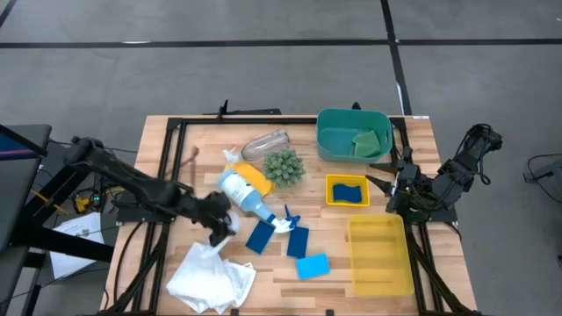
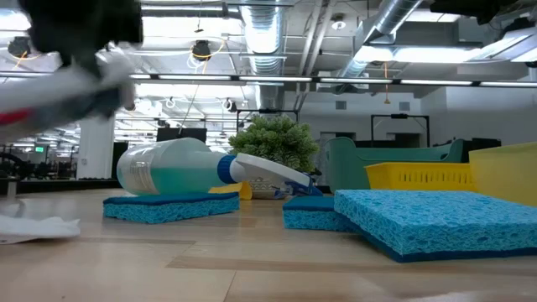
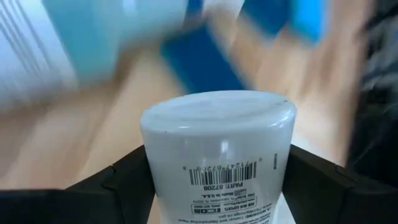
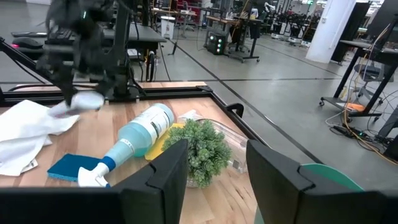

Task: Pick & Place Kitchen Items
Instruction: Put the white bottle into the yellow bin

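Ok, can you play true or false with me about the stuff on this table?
1. The spray bottle lies on its side. True.
2. The teal bin is empty. False: a green sponge lies in it.
3. A blue sponge sits in the small yellow bin. True.
4. The right fingers hold the plant ball. False: they are apart and hold nothing, and the ball sits on the table.
5. The left fingers hold a white container. True.
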You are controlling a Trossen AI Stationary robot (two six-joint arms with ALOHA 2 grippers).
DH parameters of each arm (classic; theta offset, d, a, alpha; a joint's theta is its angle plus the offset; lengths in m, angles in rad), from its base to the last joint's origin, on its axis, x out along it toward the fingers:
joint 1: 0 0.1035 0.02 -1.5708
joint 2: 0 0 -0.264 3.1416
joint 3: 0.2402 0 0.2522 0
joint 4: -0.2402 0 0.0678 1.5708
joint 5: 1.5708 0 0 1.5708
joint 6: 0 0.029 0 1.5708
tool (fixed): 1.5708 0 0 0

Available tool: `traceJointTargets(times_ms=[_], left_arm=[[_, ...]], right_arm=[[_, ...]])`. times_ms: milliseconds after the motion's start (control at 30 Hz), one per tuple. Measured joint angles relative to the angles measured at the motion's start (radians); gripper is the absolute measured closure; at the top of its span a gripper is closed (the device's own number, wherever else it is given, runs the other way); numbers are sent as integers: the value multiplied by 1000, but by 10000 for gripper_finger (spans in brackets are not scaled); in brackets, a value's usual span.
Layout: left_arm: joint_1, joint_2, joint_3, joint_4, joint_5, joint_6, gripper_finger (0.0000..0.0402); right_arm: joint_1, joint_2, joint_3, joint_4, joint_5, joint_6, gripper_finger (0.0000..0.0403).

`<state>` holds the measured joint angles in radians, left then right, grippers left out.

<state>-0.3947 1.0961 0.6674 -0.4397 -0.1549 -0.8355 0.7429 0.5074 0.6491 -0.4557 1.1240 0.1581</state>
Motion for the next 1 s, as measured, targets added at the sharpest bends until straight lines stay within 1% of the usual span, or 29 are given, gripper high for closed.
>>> traceJointTargets(times_ms=[100,200,267,367,467,533,700,767,900,1000], left_arm=[[-2,-105,0,72,-117,82,121],[-3,-174,0,187,-242,196,123],[-3,-192,0,295,-312,292,124],[-3,-184,0,489,-355,450,123],[-3,-137,1,685,-355,605,122],[-3,-91,1,806,-353,701,124],[26,51,2,1150,-341,883,121],[51,116,2,1319,-297,950,120],[113,240,2,1660,-181,959,122],[157,319,2,1843,-155,931,122]], right_arm=[[0,0,0,0,1,-1,249],[0,0,0,0,2,-9,249],[0,0,0,0,2,-15,249],[0,2,0,0,2,-37,249],[0,13,0,11,3,-64,249],[0,31,0,51,3,-101,249],[0,106,0,173,0,-258,249],[0,160,0,237,-7,-335,249],[-23,288,0,439,-23,-544,249],[-63,384,0,632,-23,-730,249]])
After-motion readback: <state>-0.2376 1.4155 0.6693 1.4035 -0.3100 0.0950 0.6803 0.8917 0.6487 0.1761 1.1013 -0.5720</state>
